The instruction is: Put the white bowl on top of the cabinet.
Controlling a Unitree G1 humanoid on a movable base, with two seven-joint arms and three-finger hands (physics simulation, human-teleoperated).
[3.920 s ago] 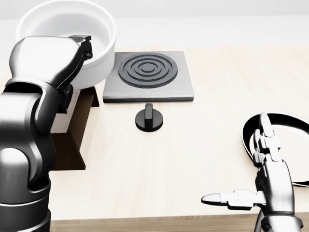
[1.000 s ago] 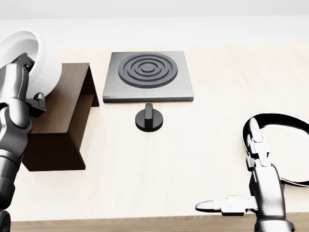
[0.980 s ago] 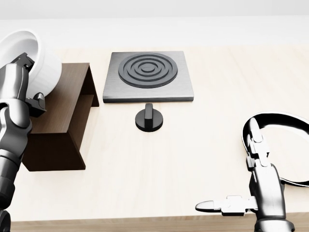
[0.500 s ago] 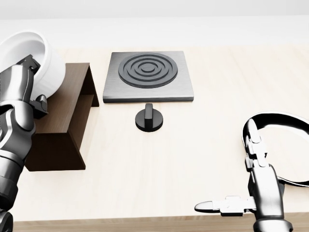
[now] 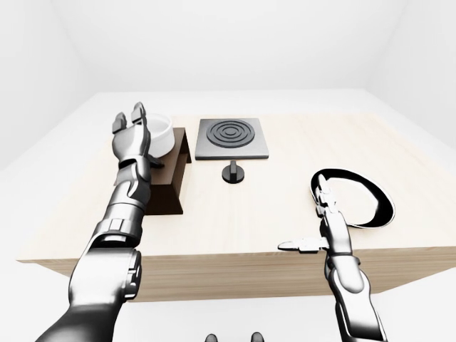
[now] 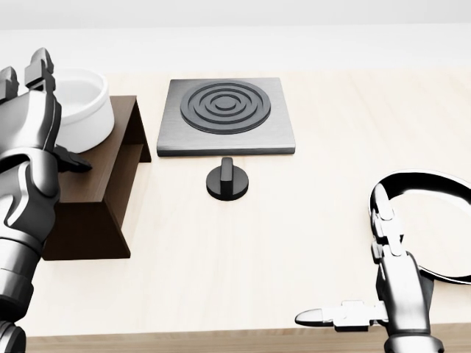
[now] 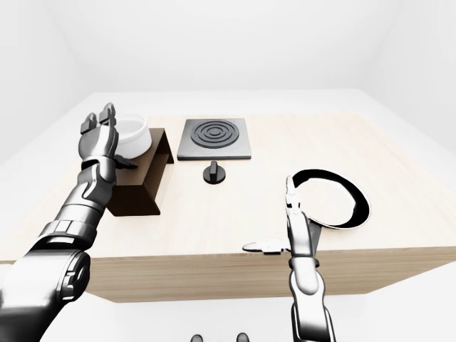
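1. Two things have changed in the last half second: the white bowl (image 6: 82, 107), which was tilted in our left hand's grasp, now sits upright on the dark wooden cabinet (image 6: 99, 180), and our left hand (image 6: 28, 110) has let go of it.
2. That hand now stands open, its fingers (image 6: 38, 62) pointing up and spread apart, just to the left of the bowl in the head view. We cannot tell whether the palm still brushes the bowl's wall.
3. Seen from the left hand, the bowl lies immediately to its right, at the upper end of the cabinet top, with the square stove plate (image 6: 226, 115) and its black knob (image 6: 227, 180) farther right again.
4. Our right hand (image 6: 368, 298) hangs low over the near edge of the table (image 6: 294, 220), fingers apart and holding nothing; the black pan (image 6: 434, 220) lies just beyond it.
5. We judge the placing done: the bowl rests level on top of the cabinet. What remains is to draw the left hand away without nudging it.
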